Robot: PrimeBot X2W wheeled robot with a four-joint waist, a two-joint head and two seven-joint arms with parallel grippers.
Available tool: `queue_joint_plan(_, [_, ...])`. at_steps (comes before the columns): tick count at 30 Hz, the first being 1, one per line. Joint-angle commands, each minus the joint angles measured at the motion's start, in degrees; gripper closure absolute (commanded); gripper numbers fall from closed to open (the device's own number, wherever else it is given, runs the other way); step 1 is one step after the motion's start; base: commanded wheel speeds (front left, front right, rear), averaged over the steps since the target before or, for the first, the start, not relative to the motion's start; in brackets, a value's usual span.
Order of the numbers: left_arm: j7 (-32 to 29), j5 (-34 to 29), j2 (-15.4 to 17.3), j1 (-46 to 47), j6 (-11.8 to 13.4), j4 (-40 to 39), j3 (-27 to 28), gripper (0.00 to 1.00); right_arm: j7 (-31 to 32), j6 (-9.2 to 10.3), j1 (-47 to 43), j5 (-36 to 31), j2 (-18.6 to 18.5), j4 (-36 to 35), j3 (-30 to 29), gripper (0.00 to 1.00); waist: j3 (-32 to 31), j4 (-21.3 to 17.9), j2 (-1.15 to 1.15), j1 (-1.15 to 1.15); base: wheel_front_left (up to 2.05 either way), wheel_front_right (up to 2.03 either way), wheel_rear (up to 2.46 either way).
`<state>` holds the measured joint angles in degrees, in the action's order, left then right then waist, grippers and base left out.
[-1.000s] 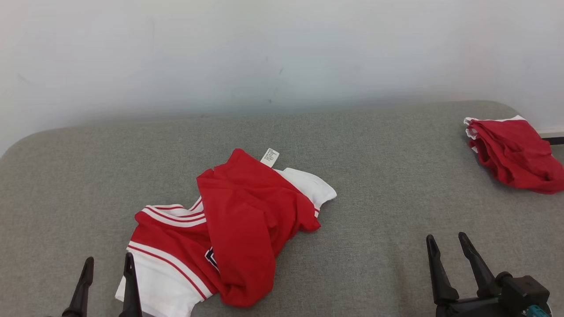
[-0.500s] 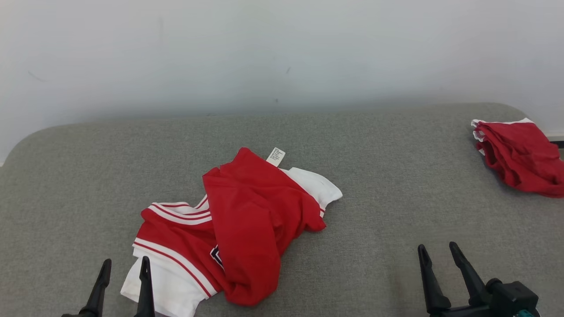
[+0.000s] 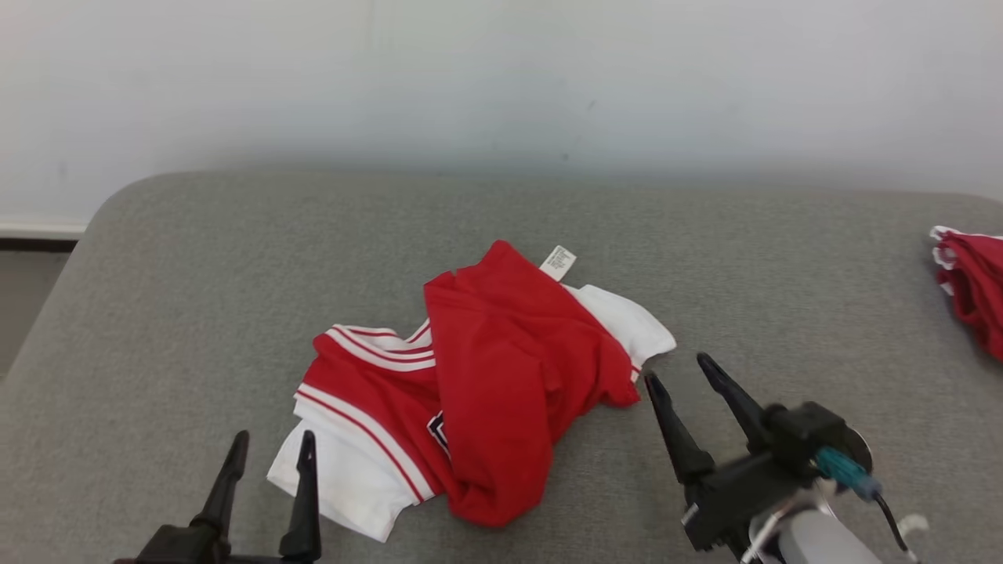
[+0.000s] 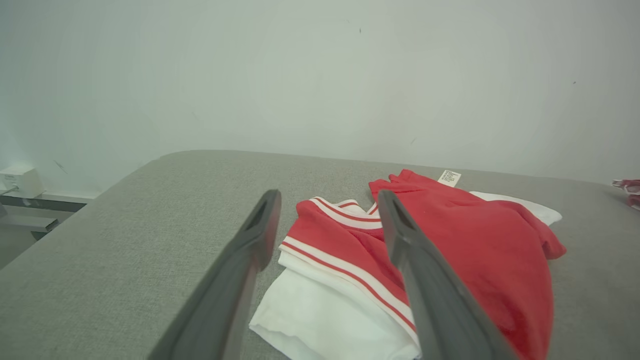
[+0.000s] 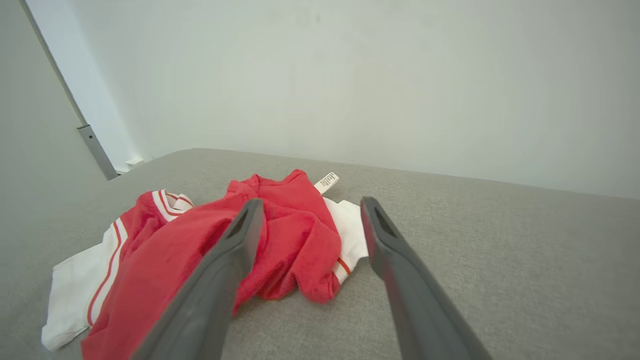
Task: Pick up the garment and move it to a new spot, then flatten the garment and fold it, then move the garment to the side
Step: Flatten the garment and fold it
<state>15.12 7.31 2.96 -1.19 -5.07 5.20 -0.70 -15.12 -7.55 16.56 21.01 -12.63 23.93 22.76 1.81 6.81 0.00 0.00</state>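
We are turning our head to the left, so the whole scene is sliding rightward across the head view. The garment [image 3: 478, 392] itself is not moving. It is lying in the same crumpled heap near the middle of the grey cushion [image 3: 196, 313], red body bunched over white sleeves, with its label [image 3: 558, 261] sticking out at the far edge. The second red garment [image 3: 975, 290] is slipping toward the right border for the same reason, and it is sitting well apart from our work.

The real change is our right gripper [image 3: 677, 368]. A second ago it was waiting well off to the garment's right. Now it is swinging in, with its tips arriving just beside the red fold and white sleeve at that edge. It does not seem to be touching the cloth. Its jaws are standing wide apart with nothing between them. Our left gripper [image 3: 274, 435] is keeping its place by the white corner at the near left, with its jaws likewise spread and empty.

We are reading this as the approach for the pick-up, with both sides of the heap now bracketed for a two-handed lift. Nothing is gripped, so the moving, flattening and folding are all waiting ahead. Since the cloth is lying loose and layered, we are expecting that a shallow pinch could catch one layer and leave the rest dragging.
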Motion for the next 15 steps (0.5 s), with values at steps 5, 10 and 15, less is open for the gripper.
queue_joint_plan(5, [0.0,1.8,-0.1,2.3,0.9,0.7,-2.5,0.00,0.0,0.14,7.3,2.6,1.5,5.3,4.6,0.00,3.7,4.9,0.00,0.00,0.00,0.00,0.00])
queue_joint_plan(10, [0.0,3.0,0.0,4.2,1.5,1.4,-4.4,0.00,0.0,0.14,12.1,6.7,3.4,12.3,8.6,0.00,5.3,7.3,0.00,0.00,0.00,0.00,0.00])
queue_joint_plan(15, [0.0,3.8,0.0,5.4,1.8,1.9,-5.8,0.00,0.0,0.14,14.9,11.6,5.1,19.0,12.6,0.00,6.2,8.7,0.00,0.00,0.00,0.00,0.00])
